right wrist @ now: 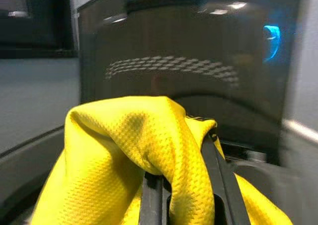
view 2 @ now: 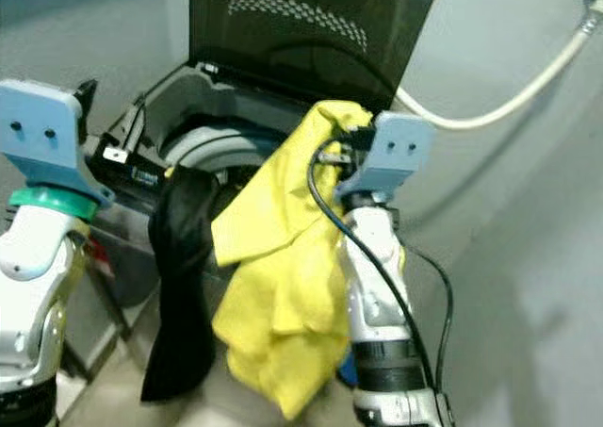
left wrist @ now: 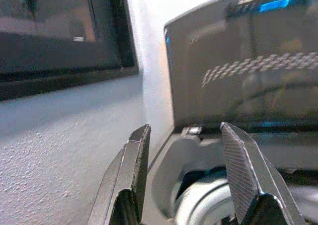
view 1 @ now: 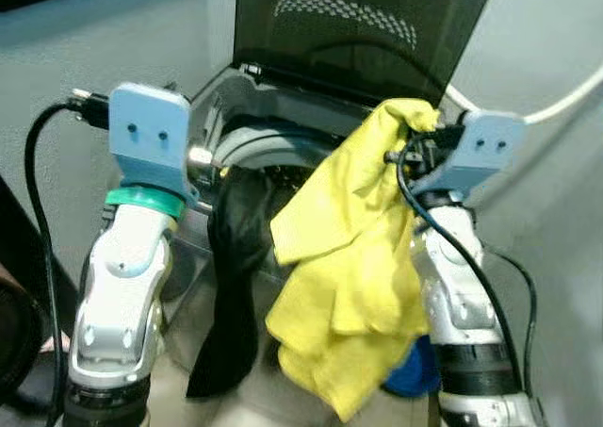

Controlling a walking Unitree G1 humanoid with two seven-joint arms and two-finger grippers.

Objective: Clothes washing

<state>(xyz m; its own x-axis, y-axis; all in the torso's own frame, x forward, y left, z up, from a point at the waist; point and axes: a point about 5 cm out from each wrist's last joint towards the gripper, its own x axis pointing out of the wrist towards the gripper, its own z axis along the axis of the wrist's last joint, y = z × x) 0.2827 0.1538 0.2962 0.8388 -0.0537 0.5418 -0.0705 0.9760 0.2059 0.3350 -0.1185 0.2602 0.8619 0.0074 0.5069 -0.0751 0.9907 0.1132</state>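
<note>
The right gripper point(right wrist: 181, 185), clamped on the yellow shirt point(view 1: 349, 257), holds it hanging lengthwise beside the open washing machine point(view 1: 273, 116) drum, which lies toward the left gripper point(left wrist: 191, 175), whose jaws stand apart, empty.

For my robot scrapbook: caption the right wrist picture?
Right gripper pinching a bright yellow mesh garment before the washer's dark open lid.
</note>
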